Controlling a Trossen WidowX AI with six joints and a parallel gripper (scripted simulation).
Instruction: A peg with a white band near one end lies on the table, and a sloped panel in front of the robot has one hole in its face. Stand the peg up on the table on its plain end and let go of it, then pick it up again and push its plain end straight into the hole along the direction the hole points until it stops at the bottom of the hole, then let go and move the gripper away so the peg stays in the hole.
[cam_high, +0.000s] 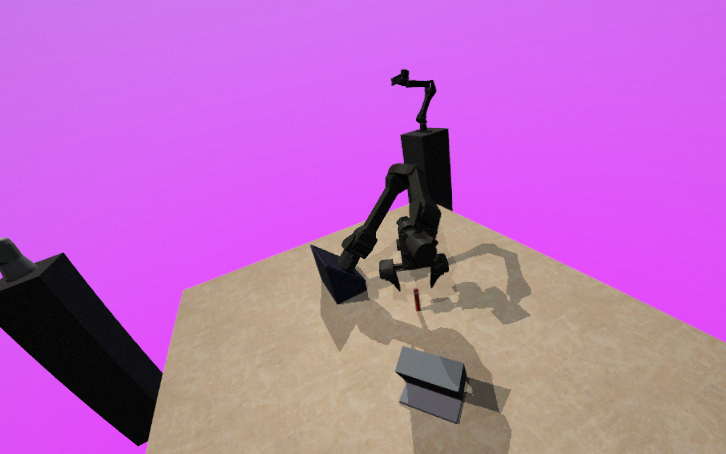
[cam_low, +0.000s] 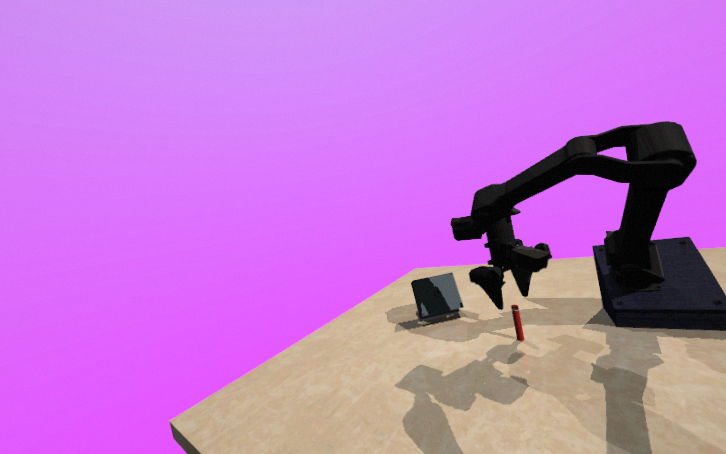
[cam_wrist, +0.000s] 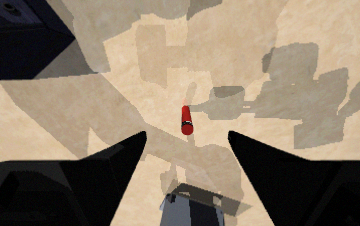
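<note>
The red peg (cam_high: 417, 300) (cam_low: 517, 323) (cam_wrist: 186, 114) stands upright on the table, with its banded end up. My gripper (cam_high: 416, 288) (cam_low: 513, 301) (cam_wrist: 186, 134) is open and empty, pointing down above the peg. In the wrist view its fingers are wide apart, one on each side of the peg's top, and do not touch it. The fingertips are a little higher than the peg's top. The grey sloped panel (cam_high: 430, 369) (cam_low: 452, 289) (cam_wrist: 175, 212) stands on the table, apart from the peg. Its hole cannot be made out in these views.
The arm's dark blue base (cam_high: 342, 283) (cam_low: 674, 278) (cam_wrist: 30, 52) stands on the table (cam_high: 240, 342) (cam_low: 299, 385), on the far side of the peg from the panel. Black pillars (cam_high: 434, 171) (cam_high: 69, 342) stand beyond the table's edges, one bearing a small arm (cam_high: 426, 101).
</note>
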